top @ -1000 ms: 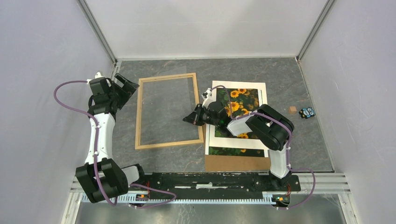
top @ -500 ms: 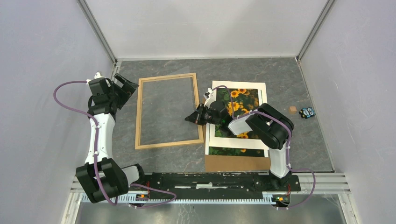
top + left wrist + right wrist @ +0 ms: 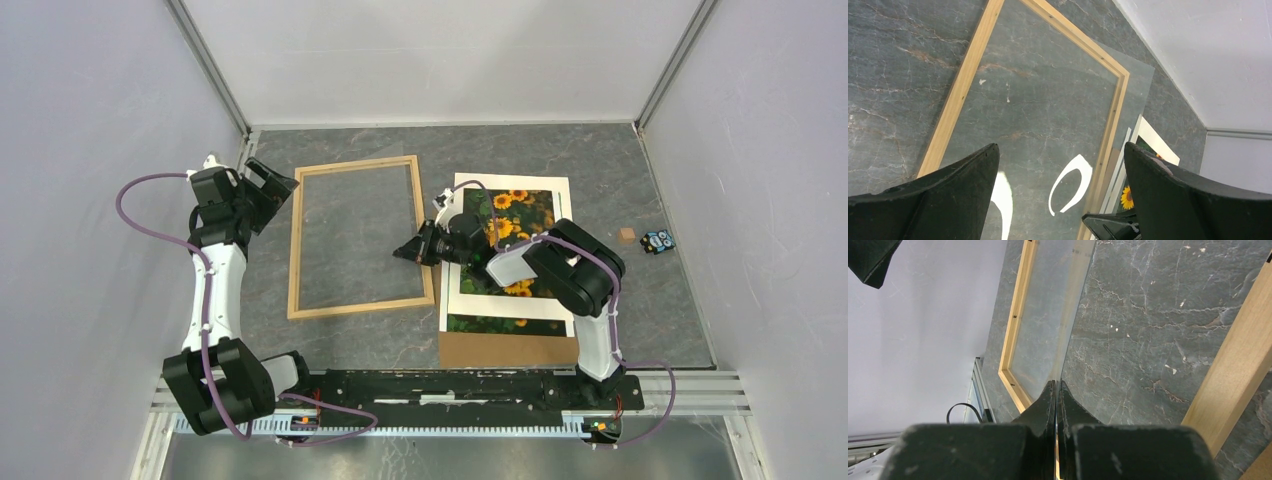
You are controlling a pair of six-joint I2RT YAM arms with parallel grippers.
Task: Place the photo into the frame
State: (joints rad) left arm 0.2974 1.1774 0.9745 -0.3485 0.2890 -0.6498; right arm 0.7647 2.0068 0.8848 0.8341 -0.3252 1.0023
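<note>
The light wood frame [image 3: 297, 240] lies flat on the table left of centre. A clear pane [image 3: 1058, 305] lies tilted over it. My right gripper [image 3: 408, 250] is shut on the pane's right edge, by the frame's right strip. The photo [image 3: 520, 205] of orange blooms lies right of the frame, under a white mat [image 3: 560, 190] and my right arm. My left gripper [image 3: 275, 185] is open and empty above the frame's far left corner. In the left wrist view the frame [image 3: 955, 105] and pane corner [image 3: 1140, 85] show between the fingers.
A brown board [image 3: 500, 348] lies under the photo and mat, its near edge sticking out. A small brown cube [image 3: 626, 235] and a small blue toy [image 3: 657, 241] sit near the right wall. Walls enclose the table on three sides.
My right gripper has barely moved with the pane, which still lies tilted over the frame. The left arm has not moved.
</note>
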